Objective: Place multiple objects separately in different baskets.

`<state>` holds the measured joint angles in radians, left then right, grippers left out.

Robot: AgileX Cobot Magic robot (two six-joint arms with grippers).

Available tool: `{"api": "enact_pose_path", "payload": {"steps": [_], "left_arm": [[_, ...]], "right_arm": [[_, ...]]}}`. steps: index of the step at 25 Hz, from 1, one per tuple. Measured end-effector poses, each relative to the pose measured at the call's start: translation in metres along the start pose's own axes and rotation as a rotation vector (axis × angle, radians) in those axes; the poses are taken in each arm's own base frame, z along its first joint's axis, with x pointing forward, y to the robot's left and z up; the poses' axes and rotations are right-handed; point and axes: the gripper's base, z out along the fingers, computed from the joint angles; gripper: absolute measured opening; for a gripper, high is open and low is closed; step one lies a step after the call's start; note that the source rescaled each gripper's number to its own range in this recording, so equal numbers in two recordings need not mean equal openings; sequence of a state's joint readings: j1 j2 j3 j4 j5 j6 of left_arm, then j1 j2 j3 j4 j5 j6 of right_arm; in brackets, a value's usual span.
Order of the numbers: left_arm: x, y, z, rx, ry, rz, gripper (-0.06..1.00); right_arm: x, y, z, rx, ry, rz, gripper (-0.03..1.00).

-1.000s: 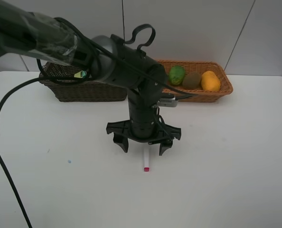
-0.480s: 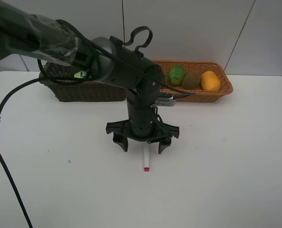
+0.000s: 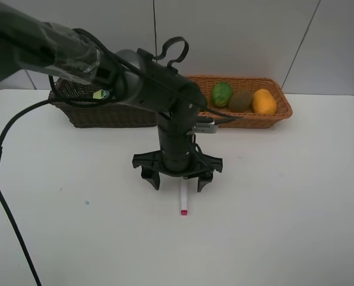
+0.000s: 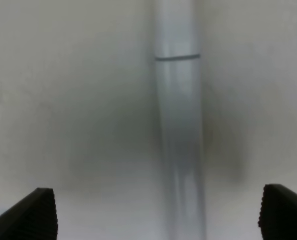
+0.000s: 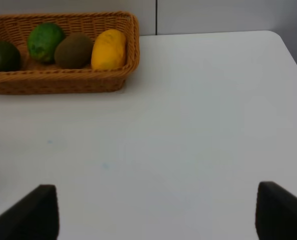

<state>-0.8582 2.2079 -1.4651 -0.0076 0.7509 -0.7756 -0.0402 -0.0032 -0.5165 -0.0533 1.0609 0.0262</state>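
Note:
The white marker [image 3: 183, 199] with a pink cap lies on the table, its far end under my left gripper [image 3: 177, 179]. That gripper points down and stands open, one finger on each side of the marker [image 4: 178, 125], which it does not touch. My left gripper [image 4: 161, 212] shows only its two dark fingertips in its wrist view. The tan basket [image 3: 275, 118] holds a green fruit [image 3: 221, 94], a kiwi [image 3: 241, 100] and a mango [image 3: 264, 101]. The dark brown basket [image 3: 105, 114] stands behind the arm, and its contents are hidden. My right gripper [image 5: 157, 212] is open over bare table.
The right wrist view shows the tan basket [image 5: 58, 82] with a darker green fruit [image 5: 2, 56] beside the lighter green fruit [image 5: 46, 41], the kiwi [image 5: 74, 50] and the mango [image 5: 108, 49]. A black cable [image 3: 4, 179] trails across the table's left side.
My left gripper has edged slightly to the left over the marker, still open. The marker and the fruits have not moved.

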Motion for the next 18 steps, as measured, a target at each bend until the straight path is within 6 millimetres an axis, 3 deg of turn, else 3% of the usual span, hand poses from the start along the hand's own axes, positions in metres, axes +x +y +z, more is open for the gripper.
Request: {"api": "enact_pose_path", "payload": {"steps": [18], "left_arm": [[0.0011,0.0009,0.0101,-0.006,0.013,-0.002,1.00]], "right_arm": [[0.0000,0.0000,0.0000,0.000,0.000,0.000,0.98]]}}
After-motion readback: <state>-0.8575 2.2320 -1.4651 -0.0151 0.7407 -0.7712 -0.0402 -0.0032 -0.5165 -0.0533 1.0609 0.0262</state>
